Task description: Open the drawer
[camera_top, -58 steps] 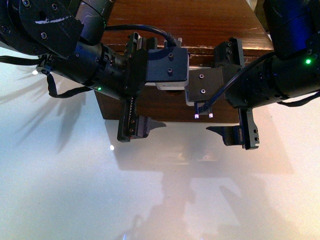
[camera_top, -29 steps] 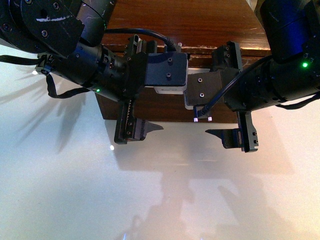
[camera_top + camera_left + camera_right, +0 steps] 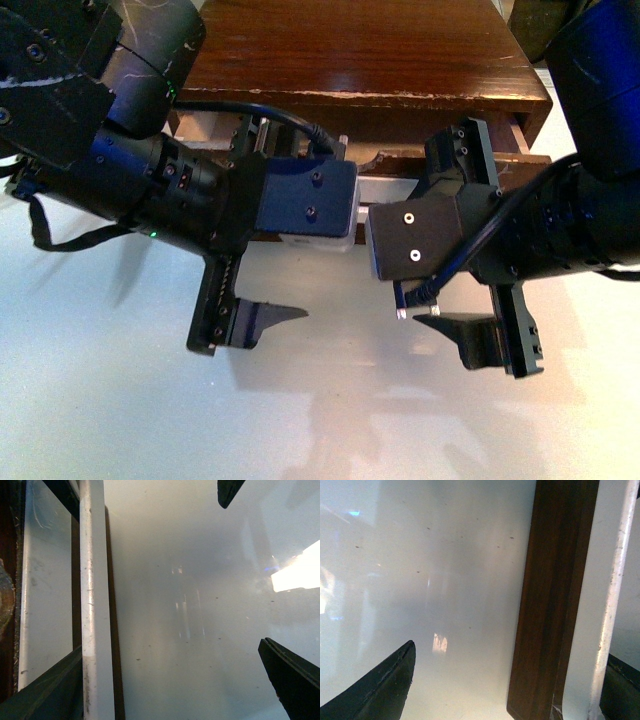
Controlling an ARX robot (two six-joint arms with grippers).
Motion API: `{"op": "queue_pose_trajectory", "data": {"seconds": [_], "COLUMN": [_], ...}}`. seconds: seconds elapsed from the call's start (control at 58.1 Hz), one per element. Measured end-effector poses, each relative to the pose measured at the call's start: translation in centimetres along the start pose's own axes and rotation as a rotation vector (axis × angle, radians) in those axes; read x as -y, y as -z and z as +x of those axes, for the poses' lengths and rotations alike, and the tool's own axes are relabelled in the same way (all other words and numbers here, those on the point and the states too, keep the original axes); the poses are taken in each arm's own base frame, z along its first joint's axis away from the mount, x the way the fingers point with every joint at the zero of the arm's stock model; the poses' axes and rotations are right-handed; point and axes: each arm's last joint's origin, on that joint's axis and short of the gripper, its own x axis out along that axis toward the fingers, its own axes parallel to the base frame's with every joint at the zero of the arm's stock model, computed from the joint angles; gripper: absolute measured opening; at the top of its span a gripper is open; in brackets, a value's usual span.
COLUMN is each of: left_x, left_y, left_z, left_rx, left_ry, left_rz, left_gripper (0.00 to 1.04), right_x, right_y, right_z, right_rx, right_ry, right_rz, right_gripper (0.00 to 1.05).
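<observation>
Drawer [image 3: 550, 580]: partly out of the wooden cabinet [image 3: 350, 50]; above the white table [image 3: 100, 400]
Left gripper [image 3: 170, 647]: jaws wide; straddling the white bar handle [image 3: 95, 605]
Right gripper [image 3: 510, 650]: jaws wide; straddling the same handle

From the front, my two arms [image 3: 180, 195] cover most of the drawer [image 3: 528, 158] front. Of the handle [image 3: 390, 188] I get only a short pale strip between them. Part of the drawer's inside shows between the cabinet [image 3: 350, 50] top and the drawer front.

In the left wrist view the handle runs off both edges, so its ends are lost. The left gripper [image 3: 170, 650] shows only finger [image 3: 292, 677] ends, one partly behind the bar. Another dark tip [image 3: 227, 490] is cut by the edge, and I can't tell whose it is. A blurred round shape [image 3: 4, 600] at the border I can't name.

In the right wrist view the right gripper [image 3: 512, 652] is likewise cropped to its finger ends.
</observation>
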Motion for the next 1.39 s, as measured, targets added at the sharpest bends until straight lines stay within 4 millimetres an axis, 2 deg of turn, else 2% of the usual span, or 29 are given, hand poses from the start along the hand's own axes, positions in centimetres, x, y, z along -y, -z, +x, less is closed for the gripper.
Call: {"op": "queue_pose_trajectory", "data": {"seconds": [0.138, 0.396, 0.654, 0.791, 0.963, 1.135, 1.29, 1.394], "left_x": [1.6, 3.0, 3.6, 3.6, 2.6, 1.7, 2.0, 2.1], "left_y": [-0.1, 0.0, 0.0, -0.1, -0.3, -0.4, 0.1, 0.4], "left_z": [-0.8, -2.0, -2.6, -3.7, -6.0, -9.8, -14.6, -16.4], "left_rx": [0.005, 0.010, 0.009, 0.032, 0.067, 0.129, 0.215, 0.243], "left_ry": [0.026, 0.033, 0.008, -0.029, -0.116, -0.257, -0.435, -0.500], "left_rz": [0.013, 0.001, -0.005, -0.052, -0.125, -0.253, -0.454, -0.574], "left_gripper": [0.96, 0.96, 0.96, 0.96, 0.96, 0.96, 0.96, 0.96], "right_x": [-1.7, -3.0, -3.3, -3.1, -1.8, -0.8, -1.4, -2.2], "right_y": [-0.9, -1.6, -1.8, -1.8, -1.6, -0.7, 0.3, 1.2], "right_z": [-0.9, -1.6, -1.7, -2.5, -4.9, -8.6, -12.1, -14.8], "right_rx": [0.015, 0.019, 0.017, 0.037, 0.059, 0.092, 0.142, 0.167], "right_ry": [-0.017, -0.028, -0.007, 0.012, 0.089, 0.198, 0.297, 0.415], "right_rz": [-0.018, -0.034, -0.030, -0.003, 0.050, 0.166, 0.337, 0.505], "right_gripper": [0.96, 0.96, 0.96, 0.96, 0.96, 0.96, 0.96, 0.96]}}
